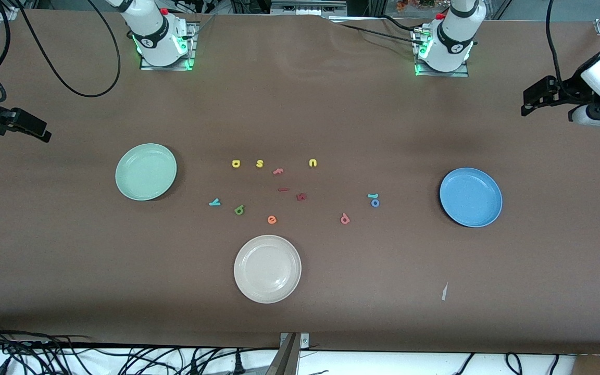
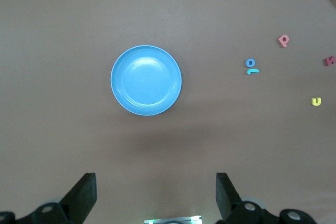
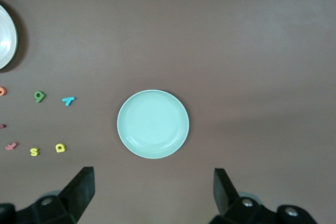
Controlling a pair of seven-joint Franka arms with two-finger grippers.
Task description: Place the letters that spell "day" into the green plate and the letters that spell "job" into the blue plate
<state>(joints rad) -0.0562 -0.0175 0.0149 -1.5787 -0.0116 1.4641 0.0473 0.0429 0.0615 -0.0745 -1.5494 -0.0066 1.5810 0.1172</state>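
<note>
Two Franka arms wait high over a brown table (image 1: pixel 300 104) strewn with tiny toy letters, both sets of fingers spread wide and holding nothing.

The left gripper (image 2: pixel 156 195) hangs above the table with the round mid-blue shallow plate (image 2: pixel 146 80) lying out past its fingertips; near that plate sit the blue ring-like "o" (image 2: pixel 250 63) touching, or almost touching, the cyan "j" (image 2: pixel 252 70), and the pinkish-red "b" (image 2: pixel 284 40). The right gripper (image 3: pixel 152 192) hangs likewise with the round pale mint-green plate (image 3: pixel 153 124) out past its fingertips; beside that plate lie the cyan "y" (image 3: pixel 68 100), green "d" (image 3: pixel 40 96) and yellow "a" (image 3: pixel 60 148), all on the table.
</note>
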